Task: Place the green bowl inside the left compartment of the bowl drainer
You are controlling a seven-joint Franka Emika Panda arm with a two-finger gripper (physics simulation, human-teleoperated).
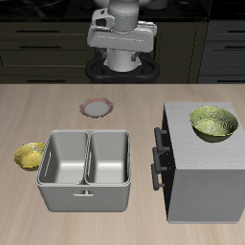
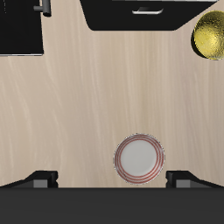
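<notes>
Item: green bowl [image 1: 214,123]. Glossy, translucent olive glass-like body, mottled surface, round, open side up. Location: on top of the grey cabinet [image 1: 203,177], well apart from the claw [image 1: 122,43], which hangs high at the table's back above a small pinkish dish [image 2: 138,158]. Handling, judged: rigid, probably light, slick and breakable; best pinched across the rim wall. Claw: spread, holding nothing. Destination: bowl drainer [image 1: 85,169], both compartments bare, nearer the claw than the bowl is.
</notes>
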